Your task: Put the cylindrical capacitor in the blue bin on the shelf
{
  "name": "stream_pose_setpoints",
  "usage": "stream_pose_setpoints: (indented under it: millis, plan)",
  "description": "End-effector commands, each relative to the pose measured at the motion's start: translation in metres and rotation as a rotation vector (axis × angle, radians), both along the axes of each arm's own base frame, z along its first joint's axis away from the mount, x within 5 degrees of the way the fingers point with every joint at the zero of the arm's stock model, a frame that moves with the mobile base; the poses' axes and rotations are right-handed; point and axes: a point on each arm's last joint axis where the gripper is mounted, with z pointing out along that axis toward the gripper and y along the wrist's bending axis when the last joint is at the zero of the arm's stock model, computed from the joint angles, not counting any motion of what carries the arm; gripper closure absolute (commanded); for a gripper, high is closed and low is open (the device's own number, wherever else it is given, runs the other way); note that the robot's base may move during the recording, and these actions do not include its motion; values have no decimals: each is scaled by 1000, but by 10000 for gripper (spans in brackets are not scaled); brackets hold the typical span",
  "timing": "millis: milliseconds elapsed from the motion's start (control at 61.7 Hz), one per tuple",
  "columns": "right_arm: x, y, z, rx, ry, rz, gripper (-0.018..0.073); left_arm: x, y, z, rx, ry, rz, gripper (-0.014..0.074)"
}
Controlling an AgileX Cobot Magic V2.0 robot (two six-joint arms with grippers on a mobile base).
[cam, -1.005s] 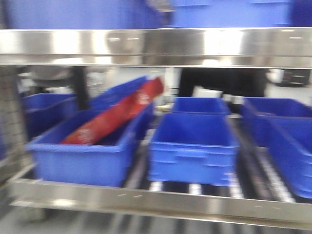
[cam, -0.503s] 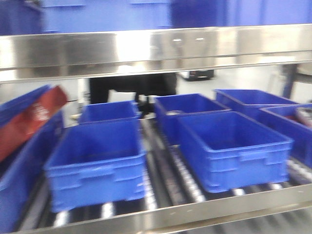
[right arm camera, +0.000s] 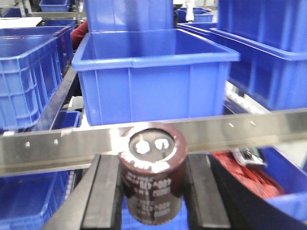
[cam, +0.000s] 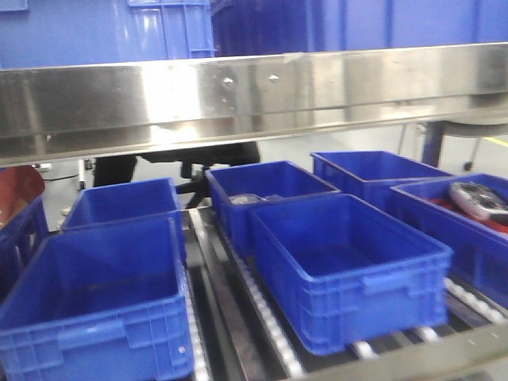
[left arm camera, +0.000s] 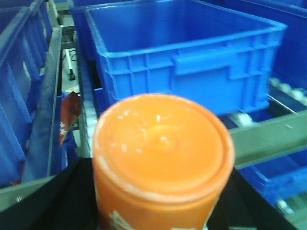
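The cylindrical capacitor [right arm camera: 152, 167], dark purple-brown with pale print and two silvery terminals on its top, stands upright between the black fingers [right arm camera: 103, 191] of my right gripper [right arm camera: 153, 160], which is shut on it. Just beyond it runs a steel rail [right arm camera: 268, 127] of the shelf, and behind that sits a blue bin [right arm camera: 153, 76]. My left gripper [left arm camera: 160, 191] is shut on an orange round-lidded container [left arm camera: 160, 148], facing another blue bin [left arm camera: 192, 57]. In the front view the shelf [cam: 238, 99] holds several blue bins [cam: 349, 270]; neither gripper shows there.
Roller tracks [cam: 262, 317] run between the bin rows. A bin at the far right holds a red and grey item [cam: 476, 202]. A red bag [cam: 16, 190] peeks in at the left edge. More blue bins stand on the tier above [cam: 95, 32].
The front view has swung right along the shelf: the bin with the red bag slid off to the left, and bins further right came into view, now closer and sharper.
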Motion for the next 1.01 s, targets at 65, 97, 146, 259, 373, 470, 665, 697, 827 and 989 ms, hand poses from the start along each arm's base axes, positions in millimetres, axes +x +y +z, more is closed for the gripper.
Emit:
stream_pose_setpoints:
  millis: [65, 97, 146, 259, 373, 470, 665, 697, 827, 989]
  plan:
    - [0, 0, 4, -4, -38, -4, 712, -1, 0, 2, -2, -21, -4, 707]
    - [0, 0, 4, -4, -38, -4, 712, -1, 0, 2, -2, -21, -4, 707]
    - [0, 0, 4, -4, -38, -4, 712, -1, 0, 2, -2, -21, -4, 707]
    - [0, 0, 4, -4, -38, -4, 712, -1, 0, 2, -2, -21, -4, 707]
    - [0, 0, 4, -4, -38, -4, 712, -1, 0, 2, -2, -21, -4, 707]
    - [0, 0, 4, -4, -38, -4, 712, -1, 0, 2, -2, -21, -4, 707]
    - [0, 0, 4, -4, -38, -4, 712, -1, 0, 2, -2, -21, -4, 707]
    - [0, 0, 4, -4, -38, -4, 712, -1, 0, 2, -2, -21, -4, 707]
    - [0, 0, 4, -4, -38, -4, 712, -1, 0, 2, -2, -21, -4, 707]
    - [0, 0, 4, -4, -38, -4, 712, -1, 0, 2, -2, -21, -4, 707]
